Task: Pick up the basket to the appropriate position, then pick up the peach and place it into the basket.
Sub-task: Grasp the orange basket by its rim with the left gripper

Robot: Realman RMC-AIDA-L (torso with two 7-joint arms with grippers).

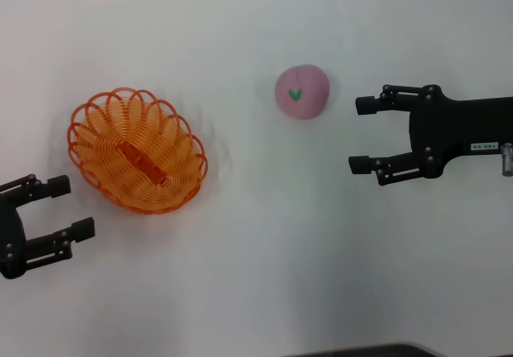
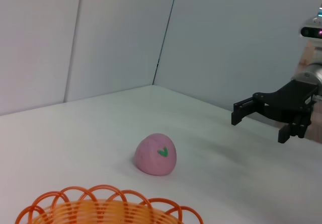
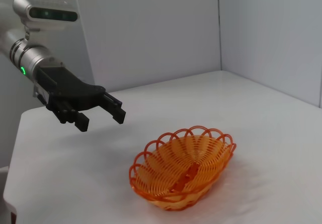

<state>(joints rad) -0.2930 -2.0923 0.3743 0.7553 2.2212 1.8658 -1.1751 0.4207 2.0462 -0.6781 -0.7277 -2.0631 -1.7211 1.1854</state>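
Note:
The orange wire basket [image 1: 164, 132] rests on the white table at the left, empty, its long side running diagonally. The pink peach [image 1: 302, 91] with a green leaf mark lies apart from it, right of centre and farther back. My left gripper [image 1: 72, 207] is open and empty, near the table's left edge just beside the basket's near-left rim. My right gripper [image 1: 361, 134] is open and empty, a short way right of the peach and facing it. The left wrist view shows the basket's rim [image 2: 100, 211], the peach [image 2: 156, 154] and the right gripper [image 2: 259, 121]. The right wrist view shows the basket [image 3: 201, 148] and the left gripper [image 3: 103, 119].
The white table [image 1: 256, 261] is bare between the basket and the peach and along its front. White walls [image 2: 115, 32] stand behind the table, meeting in a corner. A dark edge [image 1: 369, 350] shows at the bottom of the head view.

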